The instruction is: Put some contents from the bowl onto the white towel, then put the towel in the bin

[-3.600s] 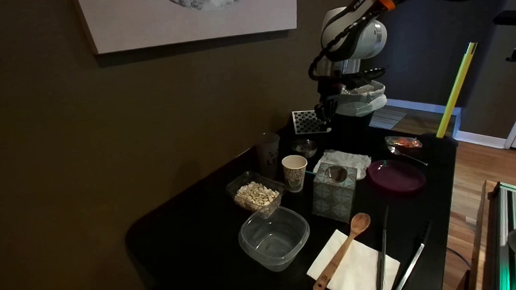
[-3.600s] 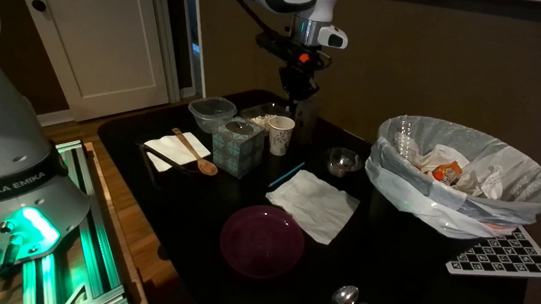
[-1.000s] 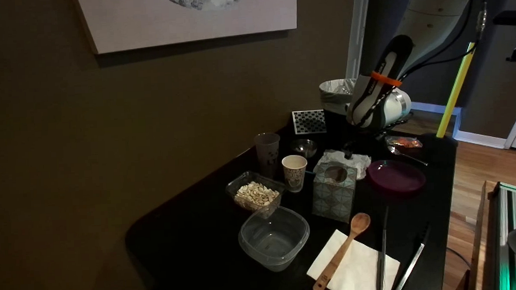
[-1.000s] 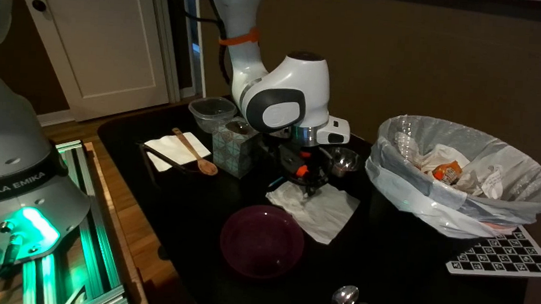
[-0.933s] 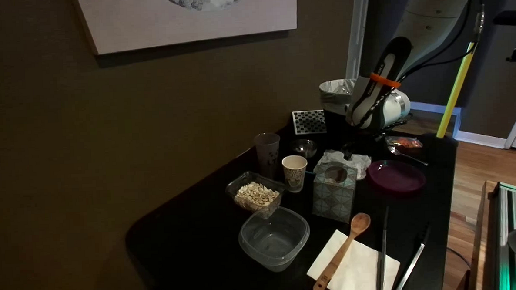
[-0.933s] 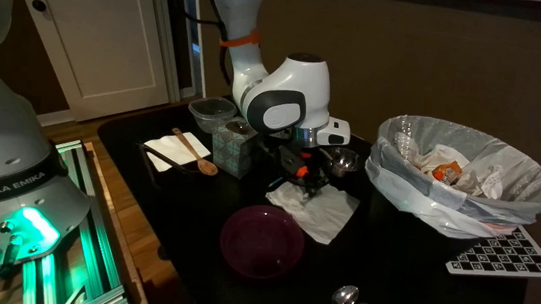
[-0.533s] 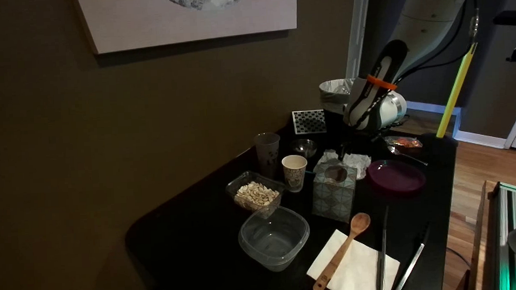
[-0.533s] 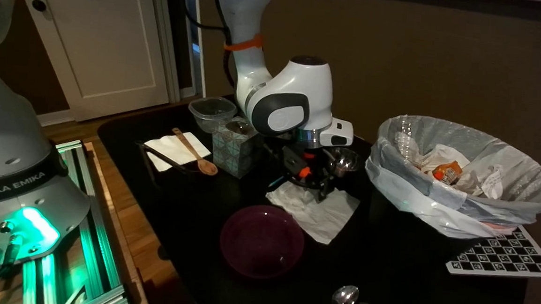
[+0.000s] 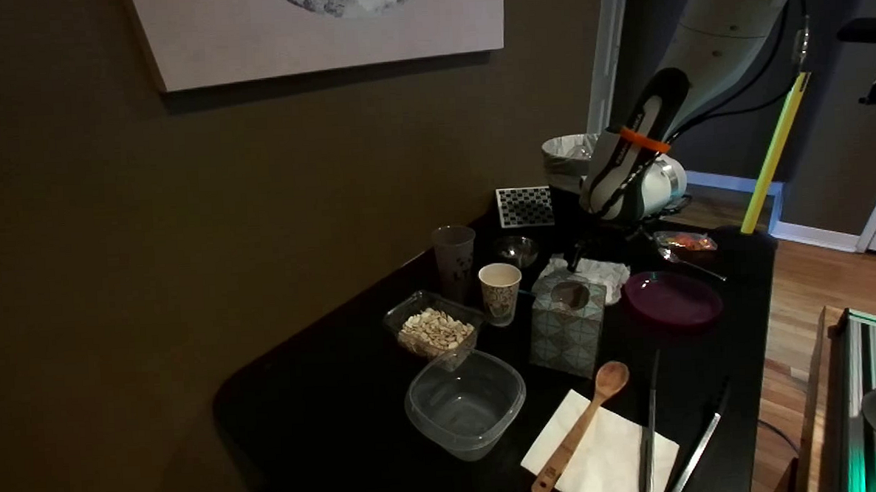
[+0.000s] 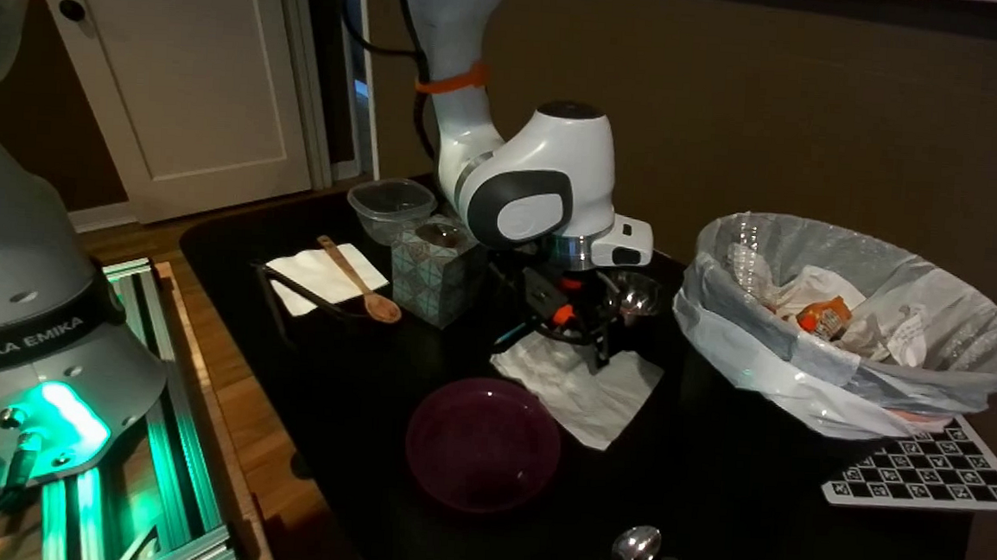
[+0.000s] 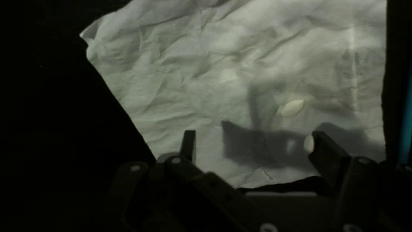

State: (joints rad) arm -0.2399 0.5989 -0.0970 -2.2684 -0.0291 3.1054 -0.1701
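The white towel (image 11: 199, 74) lies crumpled on the dark table and fills much of the wrist view; in an exterior view the towel (image 10: 578, 393) is beside the purple plate. Above it hangs my gripper (image 11: 252, 138), its jaws wide apart. One pale seed (image 11: 292, 108) rests on the cloth. Another seed (image 11: 309, 144) clings to the inner face of the right-hand finger. The bowl appears to be the clear container (image 9: 478, 320) holding many seeds (image 9: 436, 330). A white-lined bin (image 10: 770, 370) holding rubbish stands close to the towel.
The tissue box (image 9: 569, 336), paper cup (image 9: 500, 295) and plastic cup (image 9: 454, 260) stand around the seed container. A small glass bowl (image 10: 631, 301) sits near the towel, beside a teal stick (image 10: 512, 333). The purple plate (image 10: 484, 448) and a metal spoon (image 10: 635, 550) lie nearby.
The arm has come from beside the cups to low over the towel. During the last second the jaws have spread apart, with a slight shift of the arm.
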